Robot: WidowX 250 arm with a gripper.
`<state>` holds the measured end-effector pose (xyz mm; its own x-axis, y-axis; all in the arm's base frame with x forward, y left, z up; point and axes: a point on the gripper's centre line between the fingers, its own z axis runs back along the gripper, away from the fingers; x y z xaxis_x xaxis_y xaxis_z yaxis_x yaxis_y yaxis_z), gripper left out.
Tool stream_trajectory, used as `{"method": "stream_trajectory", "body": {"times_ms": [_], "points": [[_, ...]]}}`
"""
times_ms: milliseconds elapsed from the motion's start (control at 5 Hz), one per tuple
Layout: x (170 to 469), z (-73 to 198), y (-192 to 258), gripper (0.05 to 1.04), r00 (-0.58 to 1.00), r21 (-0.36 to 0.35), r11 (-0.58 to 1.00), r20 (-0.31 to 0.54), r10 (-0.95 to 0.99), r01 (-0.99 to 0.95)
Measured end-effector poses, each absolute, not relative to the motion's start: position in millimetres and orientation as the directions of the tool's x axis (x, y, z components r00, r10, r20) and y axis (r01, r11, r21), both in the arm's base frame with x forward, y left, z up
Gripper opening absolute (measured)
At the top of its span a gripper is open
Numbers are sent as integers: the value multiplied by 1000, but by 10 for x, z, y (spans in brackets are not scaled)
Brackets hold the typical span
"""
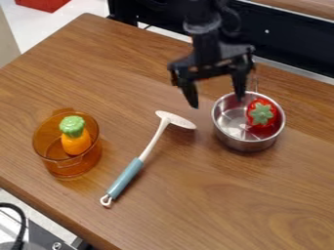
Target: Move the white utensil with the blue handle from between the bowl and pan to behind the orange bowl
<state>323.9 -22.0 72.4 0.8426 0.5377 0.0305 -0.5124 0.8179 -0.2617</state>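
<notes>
Nearest you, a blue-handled utensil [127,176] points toward seven o'clock; at nine, an amber pot [49,147] holds an orange toy [75,143]; at three, a metal pot [228,135] holds what's probably a toy tomato [262,114]. At one, your empty pincer [217,102] hangs open by the metal pot.

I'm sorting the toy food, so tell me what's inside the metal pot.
Inside the metal pot sits a red toy vegetable with a green top, toward the picture's right. Bare metal shows to its left; the pot's floor beneath it is hidden.
</notes>
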Motion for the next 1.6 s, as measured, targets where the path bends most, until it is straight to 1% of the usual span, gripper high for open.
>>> {"method": "stream_trajectory", "body": {"times_ms": [200,400,800,1000,1200,1400,1600], "points": [[3133,867,-125,997,863,-290,829,21,505,-478],[2988,888,-49,997,886,-277,854,19,463,-440],[2682,755,69,997,924,-220,901,-8,381,-374],[2507,664,129,997,942,-189,926,6,335,-328],[2303,568,215,997,975,-186,959,15,220,-213],[2134,476,216,997,987,-172,975,59,150,-138],[2112,376,235,997,987,-133,988,129,95,-77]]}}
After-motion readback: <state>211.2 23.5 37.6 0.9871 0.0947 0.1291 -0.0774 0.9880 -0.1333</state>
